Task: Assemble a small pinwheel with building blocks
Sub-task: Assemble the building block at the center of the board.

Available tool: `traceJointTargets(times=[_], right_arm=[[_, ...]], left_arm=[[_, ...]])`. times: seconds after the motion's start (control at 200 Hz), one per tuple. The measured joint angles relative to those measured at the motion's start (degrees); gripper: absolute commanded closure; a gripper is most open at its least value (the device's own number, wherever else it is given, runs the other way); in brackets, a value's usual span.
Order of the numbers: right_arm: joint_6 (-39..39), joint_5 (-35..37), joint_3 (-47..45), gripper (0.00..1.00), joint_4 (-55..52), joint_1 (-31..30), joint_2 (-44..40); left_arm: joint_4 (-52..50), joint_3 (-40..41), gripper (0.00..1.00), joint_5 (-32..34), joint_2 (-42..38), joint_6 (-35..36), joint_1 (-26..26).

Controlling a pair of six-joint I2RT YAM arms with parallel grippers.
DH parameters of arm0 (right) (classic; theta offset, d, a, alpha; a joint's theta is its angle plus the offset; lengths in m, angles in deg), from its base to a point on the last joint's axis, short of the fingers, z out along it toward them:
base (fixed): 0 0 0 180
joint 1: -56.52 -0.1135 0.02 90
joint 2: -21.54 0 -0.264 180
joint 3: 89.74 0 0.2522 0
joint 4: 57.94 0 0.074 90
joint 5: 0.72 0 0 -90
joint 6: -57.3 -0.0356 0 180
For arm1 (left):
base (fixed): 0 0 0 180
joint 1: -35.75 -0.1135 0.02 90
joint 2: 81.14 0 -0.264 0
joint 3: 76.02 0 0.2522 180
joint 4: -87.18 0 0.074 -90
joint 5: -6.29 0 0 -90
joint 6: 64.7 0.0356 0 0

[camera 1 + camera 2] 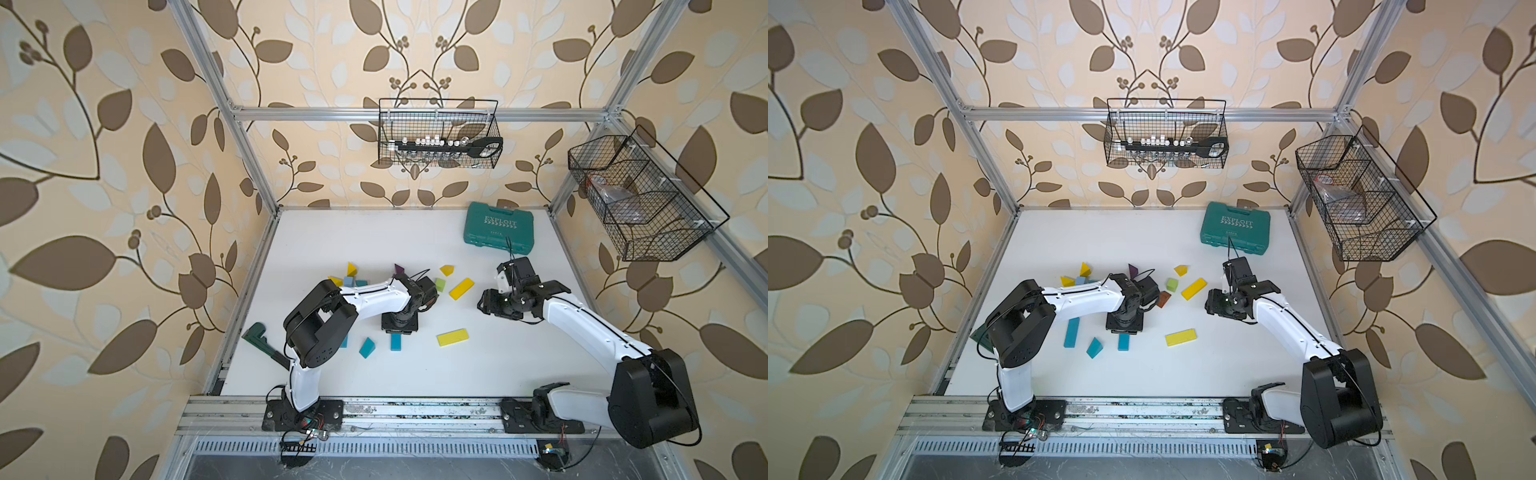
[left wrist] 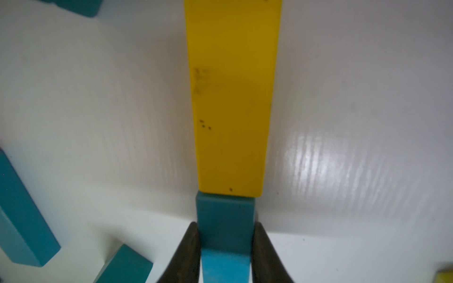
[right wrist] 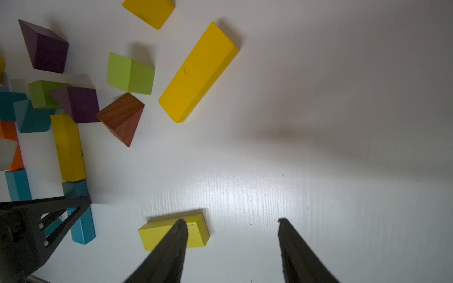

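1. The white counter [image 1: 374, 249] carries everything. The teal case [image 1: 498, 227] lettered EXPLOIT lies shut at its far edge.
2. The right arm [image 1: 582, 320] bends in just in front of the teal case. The right jaws stand apart with nothing between them, above bare counter.
3. The left arm [image 1: 374, 297] reaches in front of the case and well to its left. The left jaws are clamped on the two sides of a teal bar [image 2: 225, 220] that lies flat on the counter.
4. A long yellow bar [image 1: 461, 288] lies in front of the case, between the arms. A near yellow bar [image 1: 452, 337] lies farther from the case, partly behind one right jaw in the right wrist view.
5. A third yellow bar [image 2: 232, 98] lies end to end with the gripped teal bar, touching its case-ward end.
6. A green cube [image 3: 131, 73], a brown wedge [image 3: 121, 117] and a yellow wedge [image 3: 149, 12] sit apart from one another, in front of the case and slightly left, nearer it than the teal bar.
7. A teal wedge [image 1: 367, 347] lies farther from the case than the left jaws.
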Motion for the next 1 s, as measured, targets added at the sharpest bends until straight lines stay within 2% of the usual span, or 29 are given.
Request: traceJointTargets(times=[0.34,0.465,0.57,0.73,0.815,1.0], right_arm=[[0.02,-0.02,-0.33,0.39,0.13,0.0,0.0],[0.0,-0.04,-0.85,0.39,0.2,0.0,0.04],[0.0,-0.07,-1.11,0.39,0.31,0.0,0.07],[0.0,-0.07,-1.36,0.39,0.48,0.0,0.13],[0.0,-0.07,-1.36,0.39,0.52,0.0,0.22],[-0.02,-0.07,-1.53,0.39,0.63,0.0,0.46]], left_arm=[[0.11,-1.2,0.63,-0.81,1.09,0.52,0.0],[0.07,-1.2,0.68,-0.76,1.09,0.46,0.0],[0.02,-1.2,0.68,-0.76,1.09,0.15,0.0],[0.0,-1.16,0.64,-0.74,1.09,-0.61,0.0],[-0.07,-1.05,0.58,-0.74,1.09,-0.79,0.0],[-0.39,-1.05,0.54,-0.59,1.09,-1.11,0.0]])
